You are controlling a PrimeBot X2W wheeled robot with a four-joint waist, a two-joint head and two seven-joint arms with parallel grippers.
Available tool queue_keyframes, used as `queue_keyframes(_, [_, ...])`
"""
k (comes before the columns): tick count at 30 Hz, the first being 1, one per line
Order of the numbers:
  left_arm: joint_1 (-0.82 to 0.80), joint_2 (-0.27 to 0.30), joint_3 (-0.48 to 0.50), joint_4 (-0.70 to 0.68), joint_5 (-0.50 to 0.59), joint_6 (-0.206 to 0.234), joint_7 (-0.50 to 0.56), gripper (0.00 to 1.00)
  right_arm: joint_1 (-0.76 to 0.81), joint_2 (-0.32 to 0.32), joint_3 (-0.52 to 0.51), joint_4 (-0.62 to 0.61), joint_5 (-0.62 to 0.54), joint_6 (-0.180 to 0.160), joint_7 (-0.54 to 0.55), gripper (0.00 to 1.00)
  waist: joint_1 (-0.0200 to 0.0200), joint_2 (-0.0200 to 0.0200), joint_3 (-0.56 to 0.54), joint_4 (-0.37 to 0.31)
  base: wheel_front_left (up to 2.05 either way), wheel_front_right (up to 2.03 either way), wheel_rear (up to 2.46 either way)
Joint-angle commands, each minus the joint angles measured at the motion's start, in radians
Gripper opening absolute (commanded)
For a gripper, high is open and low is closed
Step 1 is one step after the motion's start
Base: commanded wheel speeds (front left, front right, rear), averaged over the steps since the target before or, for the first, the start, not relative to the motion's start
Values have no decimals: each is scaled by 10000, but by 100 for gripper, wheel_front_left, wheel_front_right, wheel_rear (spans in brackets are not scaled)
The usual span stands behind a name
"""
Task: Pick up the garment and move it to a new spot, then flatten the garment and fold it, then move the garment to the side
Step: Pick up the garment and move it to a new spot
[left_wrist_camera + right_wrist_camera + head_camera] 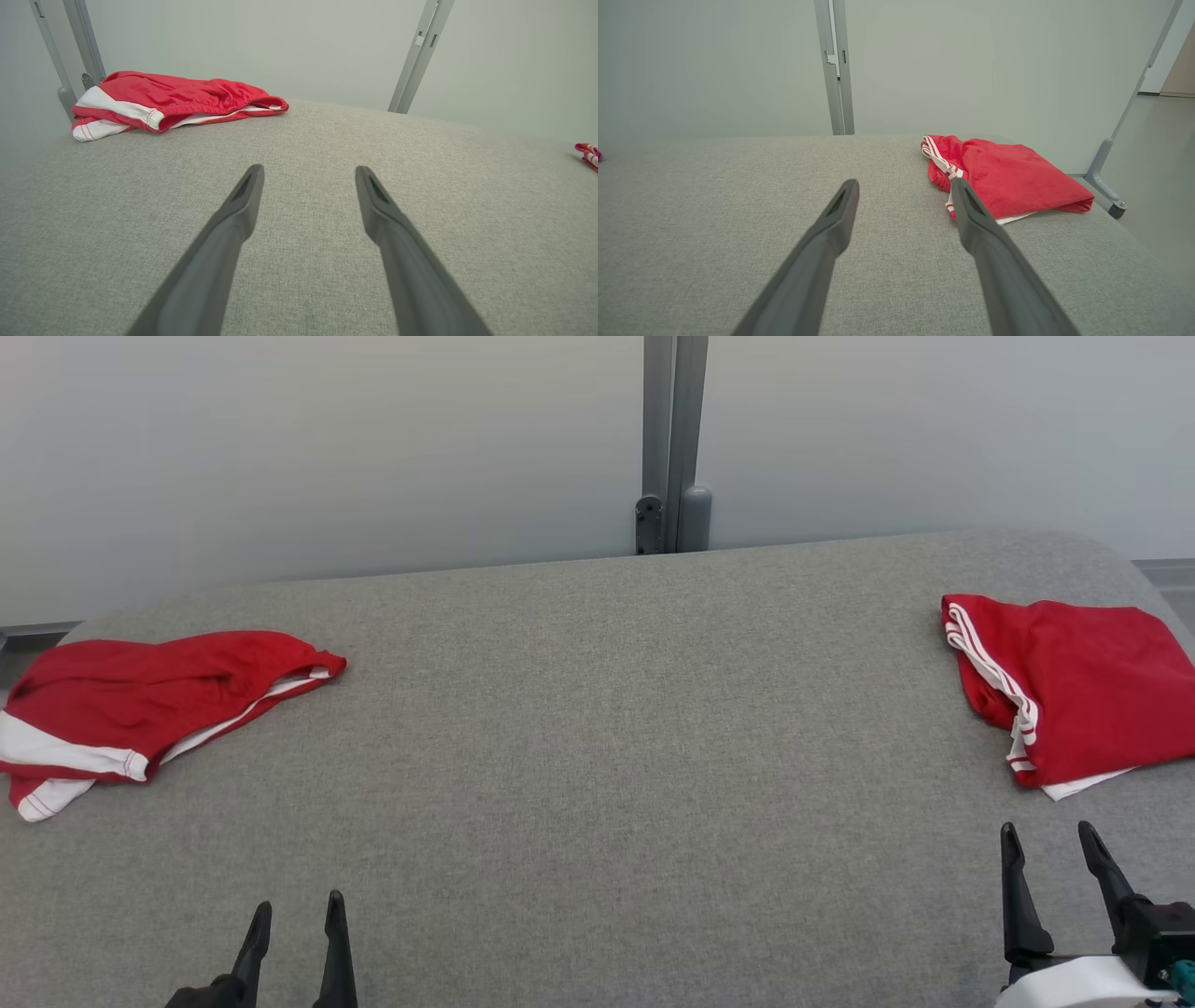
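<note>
Left gripper (299, 901): two long dark fingers spread apart, holding nothing, tips pointing away from the robot over bare cloth near the front edge of the surface. Right gripper (1046, 826): fingers likewise parted and holding nothing, set further forward than the left pair. In the right wrist view, one right fingertip (959, 189) overlaps the near corner of the folded cloth; whether they touch I cannot tell. Behind the right fingers sit a black mount and a white forearm cuff (1083, 985). Both arms are low and level, well apart from each other.

Surface: a wide table covered in grey woven fabric (607, 756), with rounded far corners.

Crumpled red garment with white trim and an elastic waistband (159, 695): lies in a loose heap at the far left of the table, well ahead of the left fingers. Folded red garment with white side stripes (1083, 691): lies flat at the far right edge, just ahead of the right fingers.

Room: pale grey wall panels (327, 448) directly behind the table, joined by a grey metal post (674, 429).
</note>
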Motion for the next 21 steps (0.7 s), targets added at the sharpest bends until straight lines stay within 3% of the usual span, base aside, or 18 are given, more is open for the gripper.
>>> queue_keyframes(1, [-69,27,23,21,79,-59,3,100,-16,-8,48,18,-40,-13,-24,100,1,0,10,0,0,0,0])
queue_keyframes(10, [-240,29,-68,85,172,-151,2,100,132,-2,220,-10,115,-13,-25,100,1,0,-3,373,0,0,0])
queue_keyframes(15, [-348,30,-126,106,309,-194,4,100,257,2,311,14,197,-13,-25,100,1,0,-115,1451,0,0,0])
queue_keyframes(21, [-319,43,23,167,559,-251,2,100,180,16,634,125,444,-13,-25,100,1,0,-270,3266,0,0,0])
